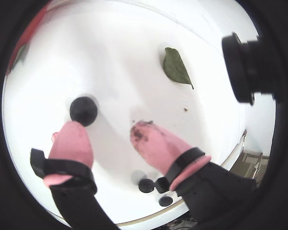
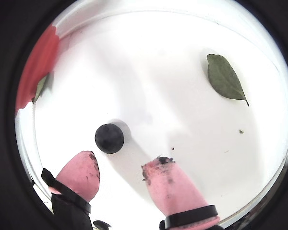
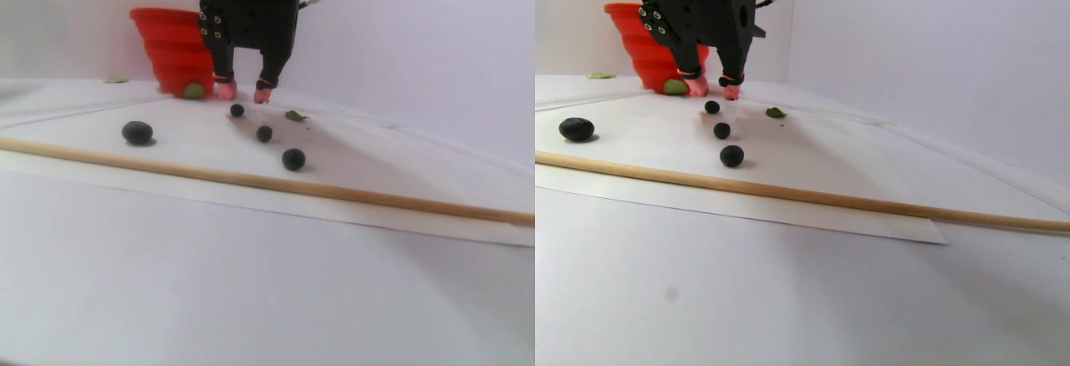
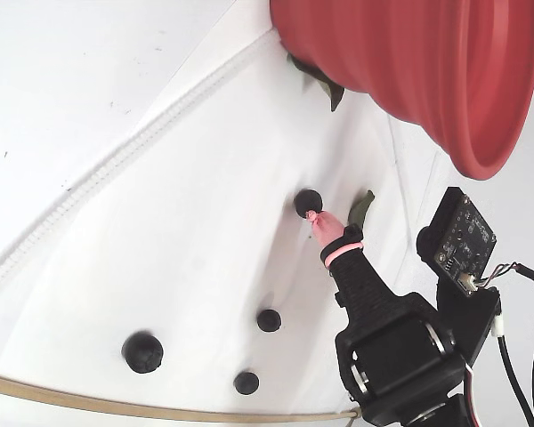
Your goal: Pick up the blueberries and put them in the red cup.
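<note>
Red cup (image 3: 174, 48) is the biggest thing, just behind the gripper (image 3: 244, 94) in the stereo pair view. In a wrist view only a red sliver (image 2: 38, 64) shows at the upper left edge, up and left of the fingertips. In the fixed view its ridged wall (image 4: 409, 53) hangs above the finger.

White sheet (image 3: 201, 144) under everything, wooden dowel (image 3: 334, 192) along its near edge, well in front of the gripper.

Gripper (image 2: 126, 172): jaws parted wide, pink-covered fingertips (image 2: 81, 175) dirty, nothing held. Hangs low, tips near the sheet; cannot tell if they touch it.

Green leaf (image 2: 224, 76) well off to the upper right of the fingertips in that wrist view. A second leaf (image 3: 193, 90) sits at the cup's base, just beside the left finger in the stereo pair.

Blueberries: the target berry (image 2: 109, 138) lies just ahead of the tips, nearer the left finger than the right in both wrist views (image 1: 83, 110), not yet between the pads. Round, no long axis to align. Judged: gripper needs to go forward and slightly left to straddle it before closing.

Other berries behind the fingers toward the wrist (image 1: 145, 185), seen in the stereo pair as the large one (image 3: 137, 132) out left and two (image 3: 264, 134) (image 3: 293, 160) nearer the dowel.
</note>
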Available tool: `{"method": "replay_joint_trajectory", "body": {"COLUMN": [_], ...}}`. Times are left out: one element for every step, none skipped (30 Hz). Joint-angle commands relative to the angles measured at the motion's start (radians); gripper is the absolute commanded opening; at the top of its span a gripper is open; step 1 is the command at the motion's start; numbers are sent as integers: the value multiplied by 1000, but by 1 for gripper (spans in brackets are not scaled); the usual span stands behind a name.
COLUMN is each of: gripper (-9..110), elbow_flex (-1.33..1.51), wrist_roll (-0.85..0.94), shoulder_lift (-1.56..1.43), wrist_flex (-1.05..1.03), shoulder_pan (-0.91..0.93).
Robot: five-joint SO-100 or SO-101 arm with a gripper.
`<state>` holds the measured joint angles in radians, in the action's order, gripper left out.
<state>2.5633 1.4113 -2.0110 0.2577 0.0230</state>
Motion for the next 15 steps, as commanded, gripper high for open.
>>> {"method": "replay_joint_trajectory", "body": {"gripper": [18, 18, 18, 19, 19, 19, 19, 19, 19, 19, 19, 19, 19, 19, 19], "elbow_flex": [-51, -52, -54, -54, -52, -52, -52, -54, -55, -57, -61, -66, -71, -77, -83], "wrist_roll": [-11, -14, -17, -20, -20, -21, -20, -15, -12, -9, -6, -6, -5, -5, -3], "shoulder_lift": [-17, -15, -14, -14, -9, -3, 6, 14, 23, 28, 34, 38, 44, 49, 54], "wrist_flex": [25, 25, 26, 31, 35, 46, 52, 60, 69, 74, 78, 81, 81, 84, 84], "shoulder_pan": [-8, -9, -11, -14, -17, -18, -20, -20, -20, -20, -20, -20, -20, -20, -20]}}
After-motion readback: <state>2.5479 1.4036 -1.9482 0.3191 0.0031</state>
